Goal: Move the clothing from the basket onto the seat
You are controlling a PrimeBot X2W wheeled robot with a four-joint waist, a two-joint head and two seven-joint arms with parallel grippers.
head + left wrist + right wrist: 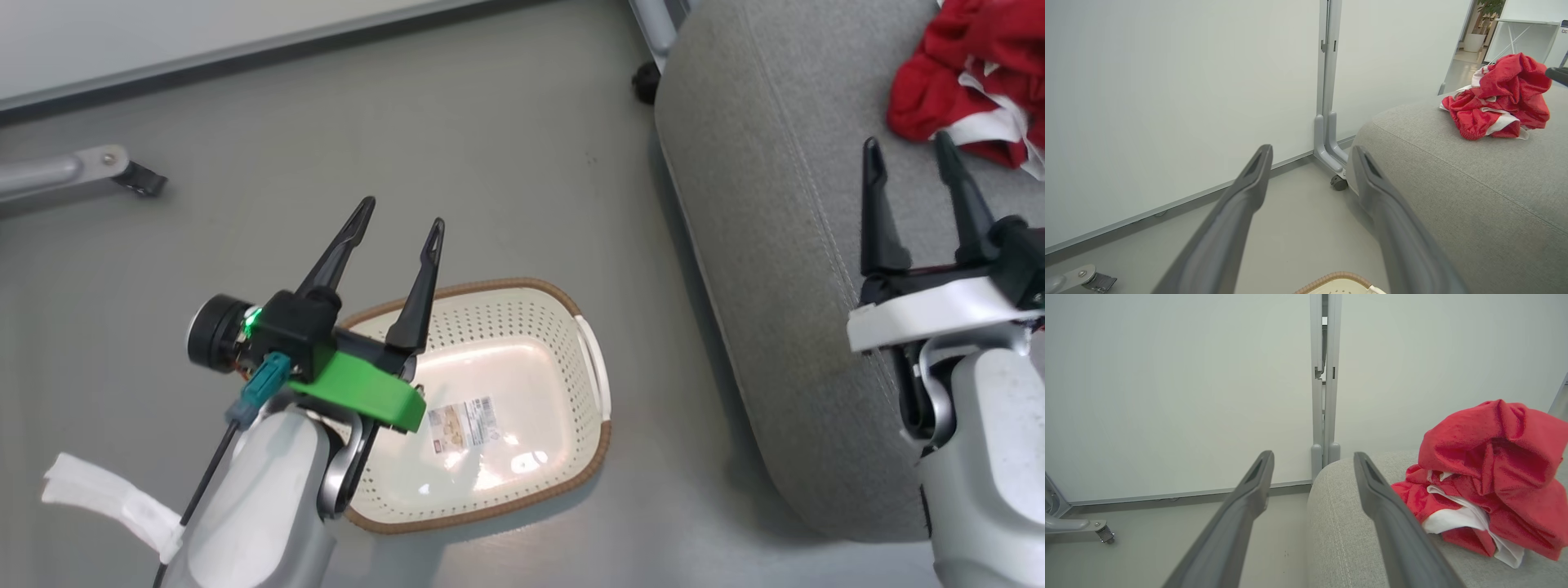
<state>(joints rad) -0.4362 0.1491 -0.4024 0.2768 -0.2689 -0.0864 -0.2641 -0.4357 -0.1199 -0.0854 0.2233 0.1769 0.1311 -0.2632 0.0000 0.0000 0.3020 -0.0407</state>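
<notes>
Red clothing with white trim [976, 77] lies crumpled on the grey seat [767, 245] at the upper right; it also appears as the clothing [1500, 98] and the clothing [1490, 477] in the wrist views. The cream basket [490, 408] with a brown rim stands on the floor, holding just a label sticker [461, 423]. My left gripper [398, 233] hovers open above the basket's left end, holding nothing. My right gripper [910, 167] is open over the seat, just short of the clothing, with nothing between its fingers.
A white partition wall [1167, 102] runs behind, with grey castor legs [98, 167] on the floor at the left and a castor [645, 82] by the seat's far corner. Grey floor [449, 147] lies between basket and wall.
</notes>
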